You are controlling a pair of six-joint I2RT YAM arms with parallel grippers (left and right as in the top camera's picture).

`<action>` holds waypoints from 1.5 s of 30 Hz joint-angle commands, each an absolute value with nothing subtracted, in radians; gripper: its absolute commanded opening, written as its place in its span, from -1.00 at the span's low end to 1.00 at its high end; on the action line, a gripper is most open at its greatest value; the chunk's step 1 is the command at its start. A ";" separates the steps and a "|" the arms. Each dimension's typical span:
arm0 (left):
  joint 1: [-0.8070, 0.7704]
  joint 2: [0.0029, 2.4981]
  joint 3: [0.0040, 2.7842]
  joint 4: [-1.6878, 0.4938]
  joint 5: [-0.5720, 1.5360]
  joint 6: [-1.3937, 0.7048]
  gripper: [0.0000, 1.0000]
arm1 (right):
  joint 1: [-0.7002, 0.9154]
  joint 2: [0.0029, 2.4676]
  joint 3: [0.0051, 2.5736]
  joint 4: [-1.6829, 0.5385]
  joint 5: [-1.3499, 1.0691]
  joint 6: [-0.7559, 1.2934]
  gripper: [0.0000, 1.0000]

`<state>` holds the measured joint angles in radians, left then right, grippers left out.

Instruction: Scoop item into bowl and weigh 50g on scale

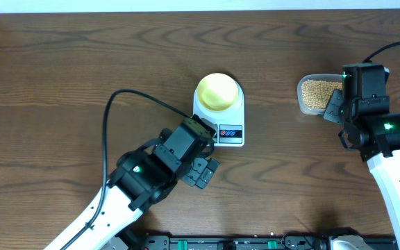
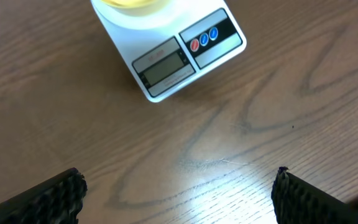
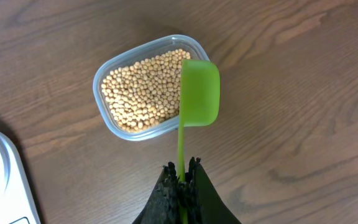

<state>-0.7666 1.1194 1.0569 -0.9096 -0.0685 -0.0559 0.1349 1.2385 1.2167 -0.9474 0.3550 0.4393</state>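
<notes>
The beans lie loose in a clear tub toward the right edge of the worktop, on its far half. The bowl sits on the scale at mid-worktop, and no beans show in it.

The right hand is clamped on the thin handle of a green scoop. The scoop's cup hangs over the tub's right rim, and no beans show in it either. The left hand is spread wide and holds nothing, over bare wood on the near side of the scale's display.

The beans look small, hard and round, so they would likely roll and bounce if spilled. They cannot be pinched up singly and must ride in the scoop, kept level. The scoop seems light, stiff plastic, and the grip at the handle's end gives reach but little steadiness. The bowl looks light and might slide on the smooth scale.
</notes>
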 commanded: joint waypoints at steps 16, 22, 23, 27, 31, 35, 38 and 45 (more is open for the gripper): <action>-0.762 1.399 1.069 -0.635 0.074 -0.065 0.96 | 0.133 1.230 1.230 -0.925 0.368 0.440 -0.97; -0.762 1.562 1.069 -0.524 0.125 -0.066 0.96 | 0.133 1.230 1.230 -0.934 0.368 0.440 -0.97; -0.762 1.577 1.069 -0.519 0.124 -0.066 0.96 | 0.133 1.230 1.230 -0.934 0.368 0.440 -0.97; -0.762 1.642 1.069 -0.481 0.125 -0.066 0.96 | 0.133 1.230 1.230 -0.932 0.368 0.440 -0.97; -0.762 1.700 1.069 -0.425 0.125 -0.066 0.96 | 0.133 1.230 1.230 -0.931 0.365 0.440 -0.97; -0.762 1.736 1.069 -0.379 0.132 -0.088 0.96 | 0.133 1.230 1.230 -0.932 0.344 0.440 -0.97; -0.762 1.747 1.068 -0.353 0.132 -0.088 0.96 | 0.133 1.230 1.230 -0.932 0.336 0.440 -0.97; -0.762 1.810 1.064 -0.323 0.132 -0.088 0.96 | 0.133 1.229 1.230 -0.931 0.330 0.440 -0.97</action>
